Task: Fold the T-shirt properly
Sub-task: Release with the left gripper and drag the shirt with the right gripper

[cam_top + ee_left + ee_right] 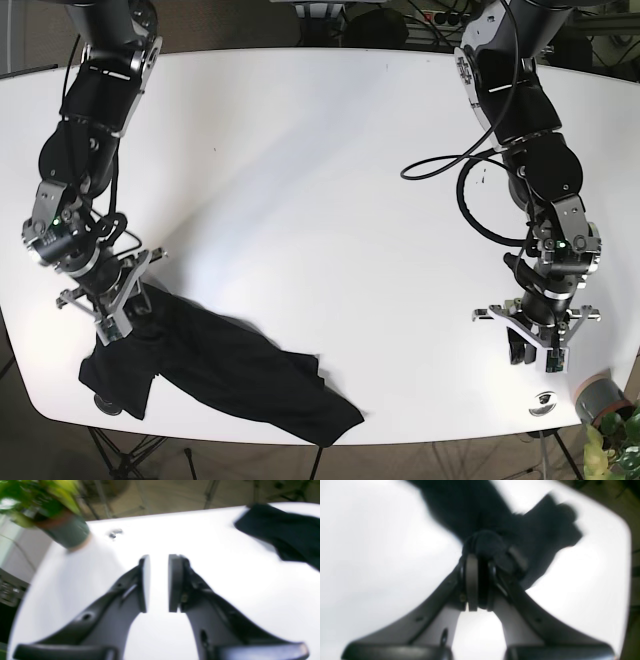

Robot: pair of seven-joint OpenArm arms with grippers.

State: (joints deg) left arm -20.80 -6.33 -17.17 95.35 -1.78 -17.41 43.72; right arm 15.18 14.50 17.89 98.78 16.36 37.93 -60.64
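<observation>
The black T-shirt [230, 372] lies crumpled along the table's front edge on the left of the base view, one end hanging a little over it. My right gripper [124, 314] is shut on the shirt's upper left end. In the right wrist view the dark cloth [495, 510] bunches between the closed fingers of that gripper [480, 580]. My left gripper [534, 350] hovers over bare table at the front right, far from the shirt. In the left wrist view it [159, 582] is open with nothing between its pads, and the T-shirt [282, 535] shows at the upper right.
A white table [320, 180] carries everything. A grey plant pot [598, 398] with green leaves stands at the front right corner, close to my left gripper; the pot [67, 532] is blurred in the left wrist view. A black cable [460, 170] loops off the left arm.
</observation>
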